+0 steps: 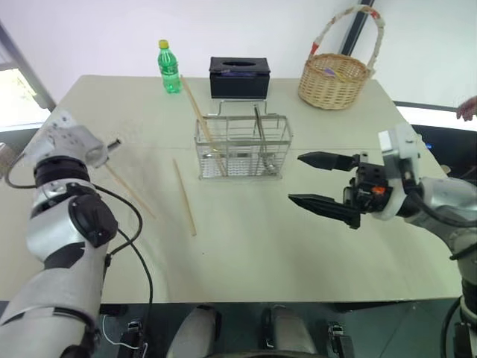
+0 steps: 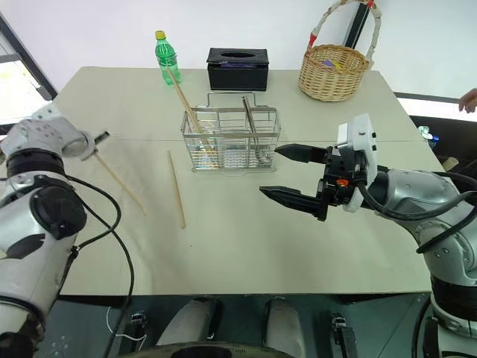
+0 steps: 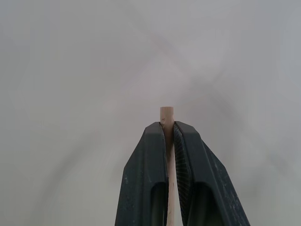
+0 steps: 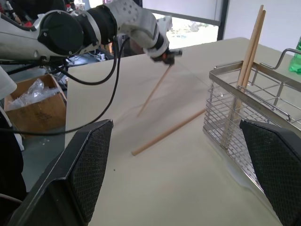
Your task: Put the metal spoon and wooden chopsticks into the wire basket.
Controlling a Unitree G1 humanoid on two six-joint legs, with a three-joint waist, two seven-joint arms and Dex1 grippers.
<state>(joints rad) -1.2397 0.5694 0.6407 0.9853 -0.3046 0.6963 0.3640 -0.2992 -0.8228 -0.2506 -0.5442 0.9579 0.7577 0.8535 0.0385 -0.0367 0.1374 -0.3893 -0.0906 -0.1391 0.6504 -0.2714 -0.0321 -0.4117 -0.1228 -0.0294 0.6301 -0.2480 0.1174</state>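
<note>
While the left gripper [image 2: 95, 139] is shut on the top end of one wooden chopstick [image 2: 119, 181], the stick slants down with its far tip near or on the table [image 2: 246, 246]. I judge it light, stiff and smooth, so a pinch at one end lets it swing; a hold nearer the middle would steady it. Another chopstick [image 1: 185, 198] lies flat just in front of the wire basket [image 1: 243, 145], where two chopsticks [image 1: 200, 117] already lean. A slim metal piece [image 1: 258, 134] stands in the basket, perhaps the spoon. The right gripper [image 1: 322, 180] hangs wide open and empty beside the basket. The matte beige table also carries a green bottle [image 1: 169, 67], black tissue box [image 1: 239, 77] and wicker basket [image 1: 336, 77] before a white wall.
</note>
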